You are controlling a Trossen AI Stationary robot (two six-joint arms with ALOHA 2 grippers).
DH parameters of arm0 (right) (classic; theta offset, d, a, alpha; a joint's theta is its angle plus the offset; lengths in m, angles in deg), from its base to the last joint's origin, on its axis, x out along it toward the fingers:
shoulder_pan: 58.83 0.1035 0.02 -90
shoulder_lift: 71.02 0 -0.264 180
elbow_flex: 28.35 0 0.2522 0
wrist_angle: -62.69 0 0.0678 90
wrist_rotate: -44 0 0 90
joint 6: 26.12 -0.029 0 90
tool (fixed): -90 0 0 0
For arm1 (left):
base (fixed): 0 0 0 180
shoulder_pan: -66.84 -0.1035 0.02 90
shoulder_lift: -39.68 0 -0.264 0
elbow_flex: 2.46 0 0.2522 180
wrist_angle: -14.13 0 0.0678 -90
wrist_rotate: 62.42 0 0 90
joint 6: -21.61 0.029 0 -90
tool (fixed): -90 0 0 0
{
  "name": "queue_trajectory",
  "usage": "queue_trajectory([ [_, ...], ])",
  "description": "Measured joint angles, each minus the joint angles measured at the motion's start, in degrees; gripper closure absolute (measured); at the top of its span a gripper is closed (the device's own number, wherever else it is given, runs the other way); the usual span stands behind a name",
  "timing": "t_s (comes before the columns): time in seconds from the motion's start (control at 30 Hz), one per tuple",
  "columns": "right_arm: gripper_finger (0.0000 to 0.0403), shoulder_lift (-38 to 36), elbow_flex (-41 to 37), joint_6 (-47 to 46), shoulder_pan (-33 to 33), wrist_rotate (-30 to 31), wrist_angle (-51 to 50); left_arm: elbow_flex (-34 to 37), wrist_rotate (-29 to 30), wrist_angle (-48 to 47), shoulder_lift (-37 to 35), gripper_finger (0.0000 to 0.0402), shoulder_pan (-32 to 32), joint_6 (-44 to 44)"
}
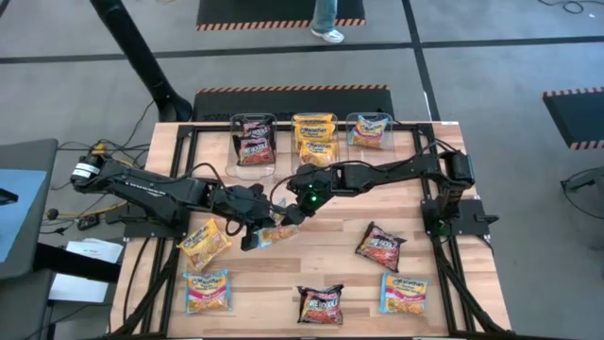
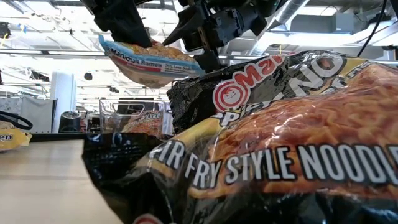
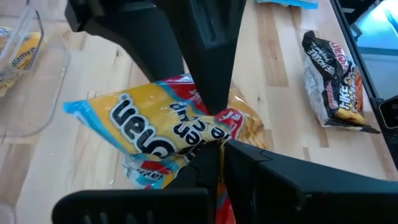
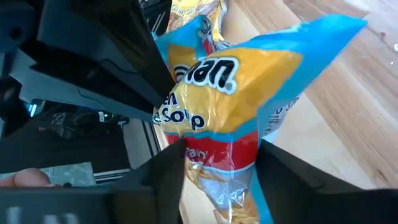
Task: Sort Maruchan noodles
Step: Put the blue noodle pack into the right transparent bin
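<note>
Blue-yellow packet [image 1: 276, 232] pinched by left gripper [image 1: 253, 238], right gripper [image 1: 294, 215] straddling it

3 clear plastic tubs [image 1: 315, 138] stand in a row along the far edge of the slatted wooden desk [image 1: 326, 255], each holding crinkly square ramen packets. 5 more ramen packets [image 1: 380, 246] lie loose across the near half: 2 left, 1 centre, 2 right. Between both grippers, above the middle, hangs a blue-yellow packet with pink [image 1: 279, 231].

Bare wood [image 1: 330, 260] mid-table open; 3 tubs [image 1: 314, 140] block far edge; packets [image 1: 321, 304] line near edge.
</note>
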Motion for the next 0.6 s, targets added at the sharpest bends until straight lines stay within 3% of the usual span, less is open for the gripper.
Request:
queue_trajectory([
  [0.3, 0.035, 0.0, -0.1, 0.1, 0.6, 1.6, 0.0, 0.0, -0.3, -0.4, 0.0, 0.0401, -0.5, -1.0],
  [0.5, 0.0394, 0.0, -0.1, 0.1, 0.7, 1.6, 0.0, 0.0, -0.1, -0.3, 0.0, 0.0392, -0.5, -2.6],
  [0.6, 0.0398, 0.0, -0.1, 0.1, 0.7, 1.6, 0.0, 0.0, -0.1, -0.1, 0.0, 0.0386, -0.5, -2.5],
])
